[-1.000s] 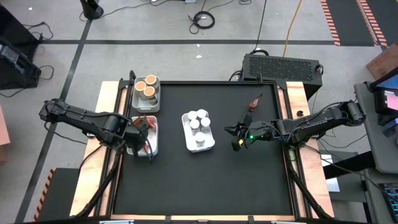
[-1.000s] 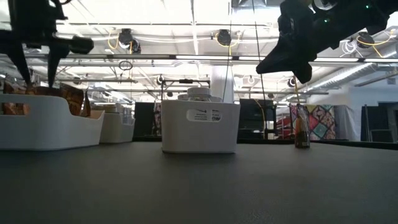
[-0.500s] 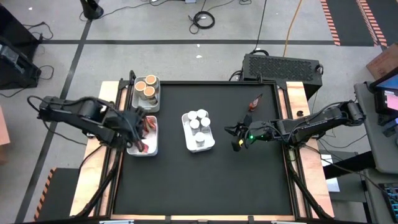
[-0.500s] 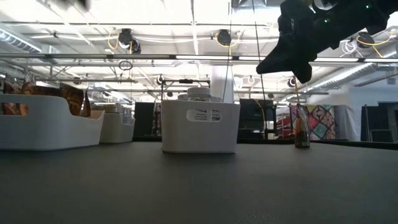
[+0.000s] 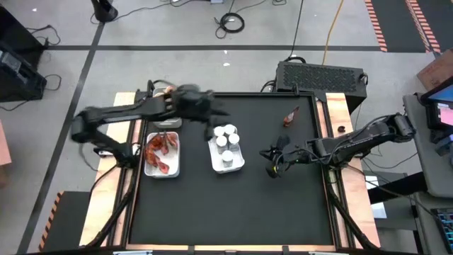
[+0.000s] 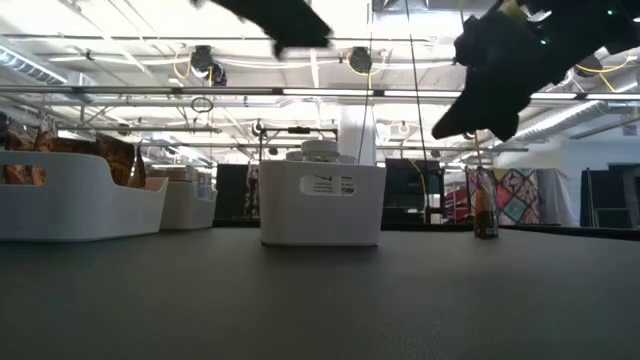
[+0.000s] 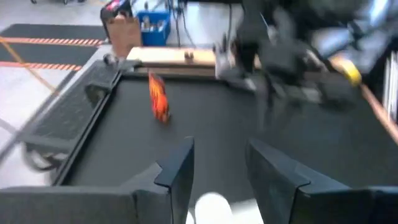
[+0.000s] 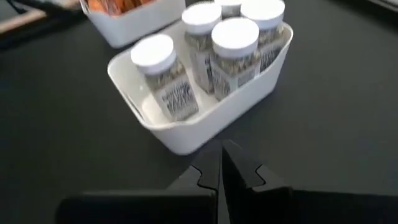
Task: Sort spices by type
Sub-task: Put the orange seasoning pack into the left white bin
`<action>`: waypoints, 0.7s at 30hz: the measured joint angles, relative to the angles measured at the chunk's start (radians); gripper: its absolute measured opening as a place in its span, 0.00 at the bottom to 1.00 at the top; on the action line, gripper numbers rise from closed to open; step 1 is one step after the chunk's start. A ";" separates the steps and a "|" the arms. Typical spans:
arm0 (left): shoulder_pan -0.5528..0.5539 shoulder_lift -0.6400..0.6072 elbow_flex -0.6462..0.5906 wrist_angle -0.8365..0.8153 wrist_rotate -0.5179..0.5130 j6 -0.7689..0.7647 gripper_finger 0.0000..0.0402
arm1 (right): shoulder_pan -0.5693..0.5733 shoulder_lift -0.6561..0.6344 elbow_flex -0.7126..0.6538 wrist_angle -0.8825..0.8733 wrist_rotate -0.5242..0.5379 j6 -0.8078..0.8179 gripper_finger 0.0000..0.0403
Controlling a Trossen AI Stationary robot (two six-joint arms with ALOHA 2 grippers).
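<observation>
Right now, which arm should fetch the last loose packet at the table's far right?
Probably the left: its open, empty end effector already faces the packet. The right end effector is shut, pointing at the jar tray.

Landmark: centre tray (image 5: pixel 238 164), holding the jars (image 5: pixel 225 136). Left of it, a tray (image 5: pixel 176 170) of packets (image 5: pixel 158 149); behind that tray, the tub tray, largely hidden by the left arm. One packet (image 5: pixel 290 115) lies right of the centre tray and farther back.

My left gripper (image 5: pixel 214 120) hangs parted and empty just beside the jar tray (image 5: pixel 237 166). My right gripper (image 5: pixel 272 157) hovers closed on that tray's other side.
</observation>
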 joint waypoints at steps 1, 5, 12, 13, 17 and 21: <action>0.027 0.056 0.013 0.065 0.035 -0.024 0.36 | 0.005 0.000 0.000 -0.014 0.000 0.001 0.00; 0.084 0.281 0.111 0.281 0.122 -0.138 0.36 | 0.023 -0.019 0.000 -0.078 0.028 0.023 0.00; 0.080 0.605 0.370 0.305 0.120 -0.154 0.36 | 0.064 -0.144 0.000 -0.299 0.074 0.121 0.00; 0.075 0.642 0.403 0.322 0.101 -0.154 0.36 | 0.064 -0.171 0.000 -0.339 0.091 0.140 0.00; 0.056 0.777 0.507 0.410 -0.003 -0.147 0.36 | 0.067 -0.294 0.000 -0.512 0.145 0.213 0.00; 0.038 0.910 0.606 0.532 -0.107 -0.155 0.36 | 0.067 -0.413 0.000 -0.690 0.186 0.295 0.00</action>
